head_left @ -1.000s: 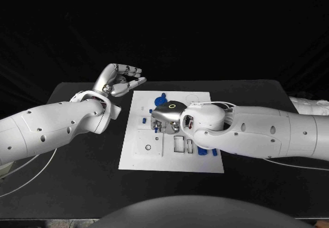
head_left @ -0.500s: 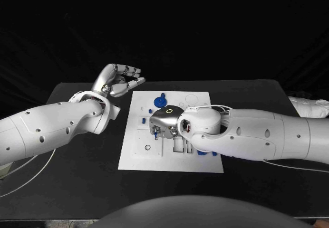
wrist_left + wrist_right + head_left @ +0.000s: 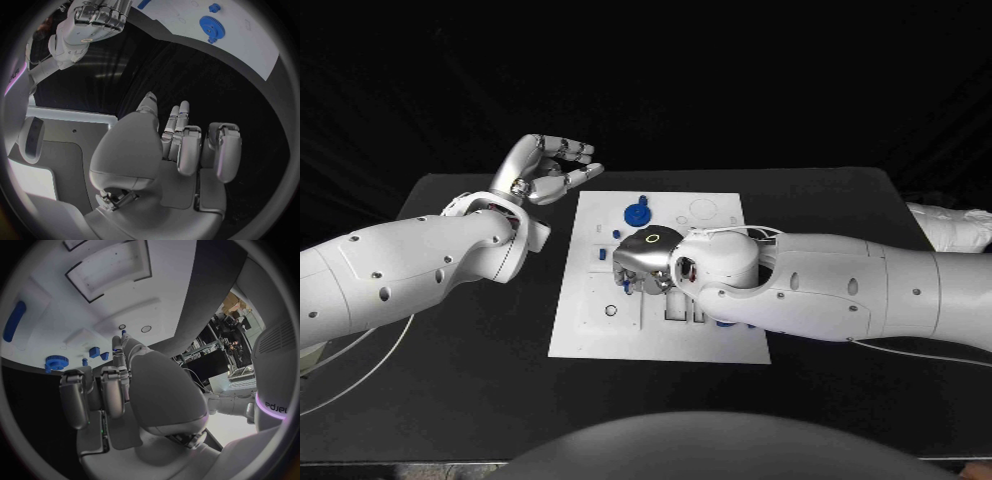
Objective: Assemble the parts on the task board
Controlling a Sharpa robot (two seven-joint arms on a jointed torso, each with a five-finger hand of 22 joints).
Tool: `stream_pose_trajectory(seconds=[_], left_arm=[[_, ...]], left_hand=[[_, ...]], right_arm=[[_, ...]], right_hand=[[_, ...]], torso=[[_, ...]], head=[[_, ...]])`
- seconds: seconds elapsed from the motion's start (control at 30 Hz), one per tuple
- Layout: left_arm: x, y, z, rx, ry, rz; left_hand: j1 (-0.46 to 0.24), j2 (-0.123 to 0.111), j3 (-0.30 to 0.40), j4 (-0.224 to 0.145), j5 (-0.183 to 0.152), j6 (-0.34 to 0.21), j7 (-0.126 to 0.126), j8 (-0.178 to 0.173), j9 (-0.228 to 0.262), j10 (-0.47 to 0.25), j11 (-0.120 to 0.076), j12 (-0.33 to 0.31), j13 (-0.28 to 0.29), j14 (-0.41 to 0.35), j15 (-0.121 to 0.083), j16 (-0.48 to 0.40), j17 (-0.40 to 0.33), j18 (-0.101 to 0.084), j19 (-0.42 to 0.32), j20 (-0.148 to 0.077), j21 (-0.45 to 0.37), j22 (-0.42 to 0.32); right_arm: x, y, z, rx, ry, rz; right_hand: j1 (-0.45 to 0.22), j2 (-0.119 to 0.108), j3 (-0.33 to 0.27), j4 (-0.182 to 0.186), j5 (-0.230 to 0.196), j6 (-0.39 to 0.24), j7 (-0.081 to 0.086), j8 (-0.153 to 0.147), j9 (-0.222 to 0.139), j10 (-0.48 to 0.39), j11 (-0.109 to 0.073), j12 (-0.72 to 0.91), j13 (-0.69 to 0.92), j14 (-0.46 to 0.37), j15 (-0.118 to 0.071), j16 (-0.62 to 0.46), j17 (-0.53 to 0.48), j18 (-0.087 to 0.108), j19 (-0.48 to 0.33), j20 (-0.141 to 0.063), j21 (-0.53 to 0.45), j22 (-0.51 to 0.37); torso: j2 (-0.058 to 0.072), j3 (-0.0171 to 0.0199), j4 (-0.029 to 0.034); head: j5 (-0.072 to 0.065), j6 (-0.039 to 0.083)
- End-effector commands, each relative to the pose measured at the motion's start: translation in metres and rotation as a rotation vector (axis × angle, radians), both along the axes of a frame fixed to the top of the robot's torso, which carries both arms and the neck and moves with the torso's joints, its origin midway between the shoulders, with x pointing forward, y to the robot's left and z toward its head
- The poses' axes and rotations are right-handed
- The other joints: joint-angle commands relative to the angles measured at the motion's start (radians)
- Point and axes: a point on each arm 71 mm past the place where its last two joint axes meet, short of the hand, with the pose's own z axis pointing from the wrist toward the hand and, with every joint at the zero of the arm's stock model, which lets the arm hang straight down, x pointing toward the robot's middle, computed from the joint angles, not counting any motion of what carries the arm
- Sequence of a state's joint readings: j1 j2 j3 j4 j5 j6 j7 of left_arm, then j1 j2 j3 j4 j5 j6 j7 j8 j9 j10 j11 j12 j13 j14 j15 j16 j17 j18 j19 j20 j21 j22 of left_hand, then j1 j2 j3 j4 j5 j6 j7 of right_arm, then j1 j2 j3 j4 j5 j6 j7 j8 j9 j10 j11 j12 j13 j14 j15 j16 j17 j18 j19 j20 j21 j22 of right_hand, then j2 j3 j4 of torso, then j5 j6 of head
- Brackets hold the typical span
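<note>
1. The white board [image 3: 589,335] lay in the middle of the black table [image 3: 459,330]; it is the landmark for all positions below.
2. The right hand [image 3: 651,262] hung low over the middle of the board, knuckles up, fingers curled downward. A small blue piece [image 3: 630,287] showed at its fingertips in the head view; whether the hand pinched it could not be told. The right wrist view showed the fingers [image 3: 119,367] bent toward the board surface, with a small blue piece showing at their tips.
3. The left hand [image 3: 548,168] was raised beyond the board's far left corner, well apart from it, fingers loosely curled and holding nothing.
4. A blue gear [image 3: 636,213] lay on the far part of the board, a smaller blue piece [image 3: 602,254] near its left edge, and a long blue piece [image 3: 730,322] half hidden under the right forearm.
5. Judgement: the step in hand appeared to be seating a small part near the board's middle. Done well, it calls for a straight, slow descent over the recess, the part kept square, and no sideways drag across neighbouring parts.
</note>
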State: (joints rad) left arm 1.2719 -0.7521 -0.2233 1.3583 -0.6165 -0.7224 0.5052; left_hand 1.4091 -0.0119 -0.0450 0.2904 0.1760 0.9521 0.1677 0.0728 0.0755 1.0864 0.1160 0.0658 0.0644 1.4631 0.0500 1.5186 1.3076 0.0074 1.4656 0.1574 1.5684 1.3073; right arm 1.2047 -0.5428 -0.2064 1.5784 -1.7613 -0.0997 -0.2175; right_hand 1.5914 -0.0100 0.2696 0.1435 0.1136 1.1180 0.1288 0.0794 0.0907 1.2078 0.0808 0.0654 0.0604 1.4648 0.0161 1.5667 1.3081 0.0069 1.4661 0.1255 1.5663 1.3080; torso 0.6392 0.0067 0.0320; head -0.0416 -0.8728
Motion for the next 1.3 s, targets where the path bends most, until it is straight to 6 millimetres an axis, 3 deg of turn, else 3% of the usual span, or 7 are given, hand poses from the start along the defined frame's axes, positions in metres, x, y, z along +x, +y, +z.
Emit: stream_pose_trajectory(seconds=[0.03, 1.3], left_arm=[[-0.0011, -0.0024, 0.0008, 0.000, -0.004, -0.022], [-0.0013, 0.0002, 0.0010, 0.001, -0.006, -0.017]], left_hand=[[0.010, 0.001, -0.008, 0.000, 0.007, 0.008, -0.001, -0.005, -0.002, 0.004, -0.004, 0.002, 0.000, 0.067, -0.007, -0.003, 0.148, -0.007, 0.105, -0.008, 0.002, 0.263], [0.013, 0.003, -0.010, 0.000, 0.007, 0.007, -0.001, -0.006, -0.002, 0.003, -0.004, 0.002, 0.000, 0.067, -0.007, -0.003, 0.148, -0.007, 0.105, -0.008, 0.002, 0.263]], right_arm=[[0.0000, 0.0002, -0.0009, -0.021, -0.021, 0.018], [-0.0001, -0.0010, -0.0063, -0.041, 0.025, 0.010]], right_hand=[[-0.005, -0.001, 0.005, 0.000, 0.002, 0.000, 0.005, 0.006, 0.001, -0.010, 0.000, -0.005, -0.001, 0.106, 0.002, 0.004, 0.263, -0.007, 0.105, 0.005, 0.004, 0.263], [-0.013, -0.002, 0.010, 0.000, 0.000, -0.002, 0.005, 0.003, 0.001, -0.015, 0.000, -0.005, -0.001, 0.106, -0.001, 0.004, 0.263, -0.007, 0.105, 0.003, 0.004, 0.263]], torso=[[0.000, -0.0005, -0.0001], [-0.001, 0.0003, 0.0001]], head=[[-0.002, 0.000], [-0.006, 0.000]])
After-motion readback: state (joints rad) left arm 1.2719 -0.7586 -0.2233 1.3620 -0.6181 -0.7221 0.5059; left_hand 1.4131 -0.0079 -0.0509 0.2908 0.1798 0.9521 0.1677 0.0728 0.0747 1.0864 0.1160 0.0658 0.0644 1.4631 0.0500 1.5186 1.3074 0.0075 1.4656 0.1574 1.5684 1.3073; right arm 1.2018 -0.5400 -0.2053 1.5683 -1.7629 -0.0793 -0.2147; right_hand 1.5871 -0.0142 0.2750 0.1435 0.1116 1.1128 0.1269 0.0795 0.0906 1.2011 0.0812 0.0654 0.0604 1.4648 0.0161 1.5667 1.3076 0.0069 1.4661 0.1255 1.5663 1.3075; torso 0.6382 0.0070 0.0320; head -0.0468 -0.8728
